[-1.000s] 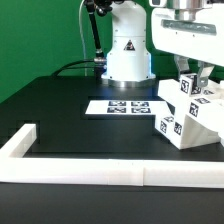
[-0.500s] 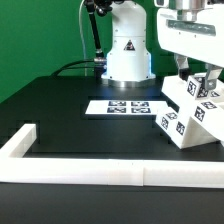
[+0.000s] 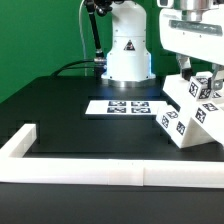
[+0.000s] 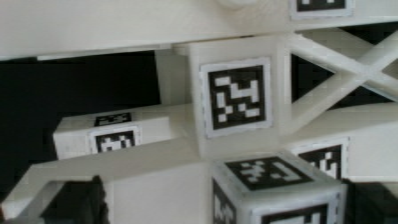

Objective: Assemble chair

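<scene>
Jaws newly spread since a second ago, gripper [image 3: 199, 80] over chair [image 3: 190, 112], seemingly not gripping, right of marker board [image 3: 122, 105]

Chair [image 3: 190, 112] sits on the counter [image 3: 70, 105] at the exterior view's right, tilted. Claw [image 3: 198, 76] directly above it, jaws apart, straddling the top part. Marker board [image 3: 124, 106] flat on the counter, just left of the chair, in front of the robot base [image 3: 128, 55]. Border rail [image 3: 110, 172] runs along the near edge.
</scene>
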{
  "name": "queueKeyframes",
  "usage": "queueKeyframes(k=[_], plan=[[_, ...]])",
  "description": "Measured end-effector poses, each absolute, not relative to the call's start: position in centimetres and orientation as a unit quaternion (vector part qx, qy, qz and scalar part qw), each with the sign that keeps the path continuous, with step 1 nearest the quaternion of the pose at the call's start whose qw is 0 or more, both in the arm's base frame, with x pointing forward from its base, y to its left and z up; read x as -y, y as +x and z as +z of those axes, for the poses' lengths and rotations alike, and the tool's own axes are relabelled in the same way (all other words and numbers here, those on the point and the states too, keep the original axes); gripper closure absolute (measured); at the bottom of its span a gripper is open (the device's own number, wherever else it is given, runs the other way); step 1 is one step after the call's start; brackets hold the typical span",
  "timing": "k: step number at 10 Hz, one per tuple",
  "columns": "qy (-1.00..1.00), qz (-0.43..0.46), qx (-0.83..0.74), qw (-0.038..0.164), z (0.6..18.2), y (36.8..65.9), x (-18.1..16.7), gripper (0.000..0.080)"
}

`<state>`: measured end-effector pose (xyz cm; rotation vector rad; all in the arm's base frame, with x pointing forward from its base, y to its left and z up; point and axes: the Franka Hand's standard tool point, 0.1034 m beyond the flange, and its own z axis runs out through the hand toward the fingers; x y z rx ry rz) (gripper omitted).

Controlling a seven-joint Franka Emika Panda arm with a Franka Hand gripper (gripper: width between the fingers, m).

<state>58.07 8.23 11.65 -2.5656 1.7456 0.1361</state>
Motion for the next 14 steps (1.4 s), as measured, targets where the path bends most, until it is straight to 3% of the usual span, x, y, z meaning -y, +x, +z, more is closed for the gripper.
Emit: queueKeyframes(k=[14], plan=[[-0.828,0.044,-0.559,0.018,11.64,58.04,-8.41,0.015]])
